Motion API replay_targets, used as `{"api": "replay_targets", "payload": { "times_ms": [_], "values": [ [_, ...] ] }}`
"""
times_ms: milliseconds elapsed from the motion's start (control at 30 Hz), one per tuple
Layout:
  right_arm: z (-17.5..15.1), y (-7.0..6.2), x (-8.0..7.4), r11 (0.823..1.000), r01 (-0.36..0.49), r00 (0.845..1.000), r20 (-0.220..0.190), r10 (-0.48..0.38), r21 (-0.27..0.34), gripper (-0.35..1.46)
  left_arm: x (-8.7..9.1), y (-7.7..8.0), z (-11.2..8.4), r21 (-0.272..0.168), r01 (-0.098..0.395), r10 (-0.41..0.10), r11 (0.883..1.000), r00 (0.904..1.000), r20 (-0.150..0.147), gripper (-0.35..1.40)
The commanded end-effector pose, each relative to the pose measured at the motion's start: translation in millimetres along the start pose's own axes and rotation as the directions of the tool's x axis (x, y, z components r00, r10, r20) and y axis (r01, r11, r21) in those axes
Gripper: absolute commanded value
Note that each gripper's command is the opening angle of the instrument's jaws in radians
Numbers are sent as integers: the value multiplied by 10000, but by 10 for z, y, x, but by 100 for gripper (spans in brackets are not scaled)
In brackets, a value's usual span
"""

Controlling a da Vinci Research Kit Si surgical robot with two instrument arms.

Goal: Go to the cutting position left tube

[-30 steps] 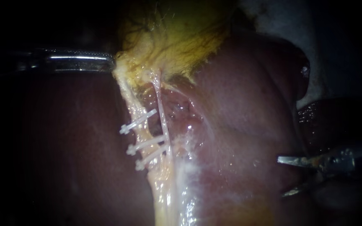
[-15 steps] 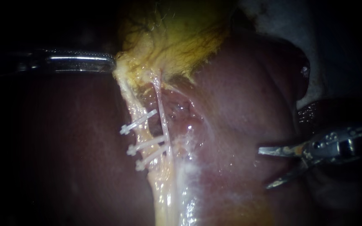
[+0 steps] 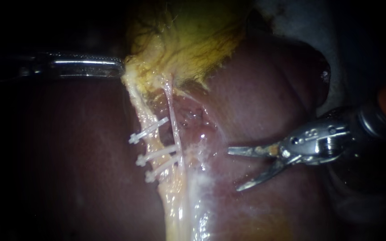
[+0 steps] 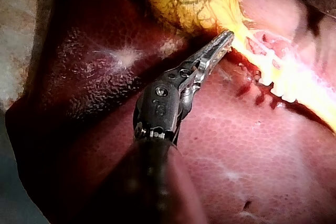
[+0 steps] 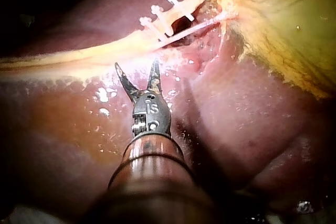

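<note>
The left tube [image 3: 141, 116] runs down from the gallbladder's neck as the pale yellow strand, with three white clips [image 3: 153, 154] across it. The right tube [image 3: 171, 114], much thinner, lies just beside it. The widest bare stretch of the left tube lies between the top clip and the middle one, which looks like the place to cut.

The right instrument [image 3: 233, 169] is over the liver [image 3: 264, 98], near the tubes but apart from them. Its tool is open, two thin blades spread with nothing between them. From its own camera the blades [image 5: 136, 64] point toward the clips [image 5: 161, 20].

To do this well, I would keep the tool open and bring it in across the strand, so that one blade passes on each side of the left tube alone. The tips should stay off the clips and off the right tube. Stop once the tube sits deep between the blades.

The left instrument [image 4: 227, 36] appears clamped on the gallbladder [image 3: 188, 40] at its neck, holding the strands taut. That tension should help the blades meet the tube squarely.
</note>
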Motion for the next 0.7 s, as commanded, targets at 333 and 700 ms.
{"api": "replay_targets", "payload": {
  "times_ms": [333, 700],
  "values": [
    [25, 36, 12, 9964, -353, 9976, -575, 398, 773, 127, 0, -1, 1, 13, -1, 1, 10000, 10000, -2, -35],
    [59, 70, 3, 9883, -607, 9951, -695, 709, 1397, 127, 0, -1, 2, 8, 0, 0, 10000, 10000, -1, -35]
  ]
}}
